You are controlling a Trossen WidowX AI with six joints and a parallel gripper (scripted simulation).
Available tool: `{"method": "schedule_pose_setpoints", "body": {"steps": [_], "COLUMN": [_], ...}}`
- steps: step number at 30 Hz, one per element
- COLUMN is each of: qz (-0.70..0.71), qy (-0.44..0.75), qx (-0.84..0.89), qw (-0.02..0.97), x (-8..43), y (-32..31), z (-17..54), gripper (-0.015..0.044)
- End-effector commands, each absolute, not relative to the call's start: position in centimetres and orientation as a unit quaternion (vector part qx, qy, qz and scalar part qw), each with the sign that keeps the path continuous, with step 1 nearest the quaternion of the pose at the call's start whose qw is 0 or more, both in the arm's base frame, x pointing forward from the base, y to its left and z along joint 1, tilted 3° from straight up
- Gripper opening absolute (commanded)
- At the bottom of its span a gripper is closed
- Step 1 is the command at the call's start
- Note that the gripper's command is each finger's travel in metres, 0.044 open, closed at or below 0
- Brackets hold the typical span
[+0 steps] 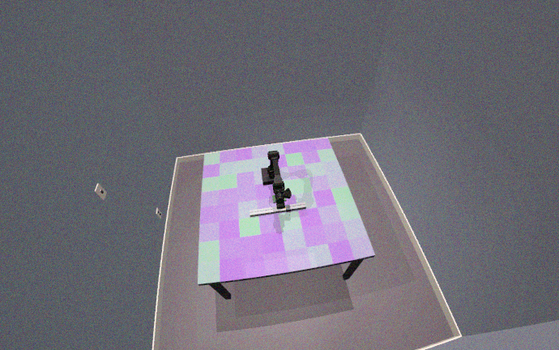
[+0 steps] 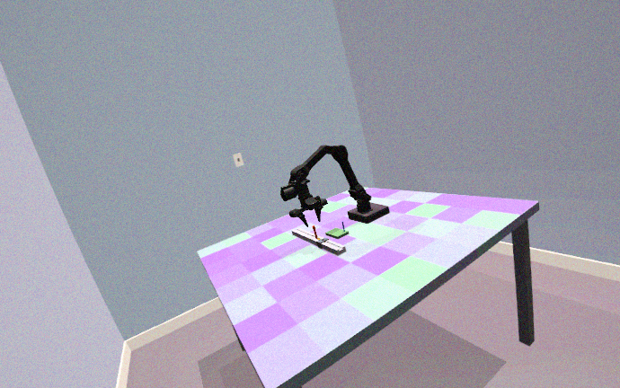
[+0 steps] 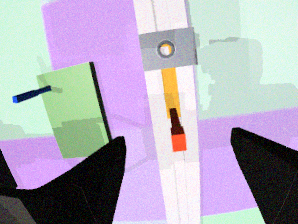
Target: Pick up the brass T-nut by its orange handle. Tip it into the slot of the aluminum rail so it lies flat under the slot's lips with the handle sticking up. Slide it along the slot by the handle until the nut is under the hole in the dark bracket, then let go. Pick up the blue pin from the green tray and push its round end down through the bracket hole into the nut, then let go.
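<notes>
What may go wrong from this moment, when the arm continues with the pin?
The open hand is around the orange handle; a sideways move might knock it and shift the nut. The pin stands thin and upright on the tray, so a careless grasp could tilt it.
</notes>
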State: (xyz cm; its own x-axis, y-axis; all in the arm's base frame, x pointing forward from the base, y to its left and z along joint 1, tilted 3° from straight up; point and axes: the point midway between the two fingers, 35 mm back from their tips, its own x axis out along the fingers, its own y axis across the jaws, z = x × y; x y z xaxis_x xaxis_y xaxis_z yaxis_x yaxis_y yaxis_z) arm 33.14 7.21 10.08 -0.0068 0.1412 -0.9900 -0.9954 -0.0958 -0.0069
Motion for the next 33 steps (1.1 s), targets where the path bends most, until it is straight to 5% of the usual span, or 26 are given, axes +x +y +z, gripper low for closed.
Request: {"method": "schedule_pose_setpoints", "body": {"steps": [1, 11, 21, 33], "qz": [0.524, 0.510, 0.264, -0.014], "qy": [0.467, 0.481, 0.648, 0.706], "qx": [-0.507, -0.492, -0.229, 0.052], "qw": [0.501, 0.516, 0.677, 0.706], "x": [32.9, 32.8, 26.2, 19.2], "y": [7.4, 7.7, 8.6, 8.8], "z": [13.2, 13.3, 13.8, 12.9], "gripper": [0.0408, 0.0440, 0.0440, 0.0440]}}
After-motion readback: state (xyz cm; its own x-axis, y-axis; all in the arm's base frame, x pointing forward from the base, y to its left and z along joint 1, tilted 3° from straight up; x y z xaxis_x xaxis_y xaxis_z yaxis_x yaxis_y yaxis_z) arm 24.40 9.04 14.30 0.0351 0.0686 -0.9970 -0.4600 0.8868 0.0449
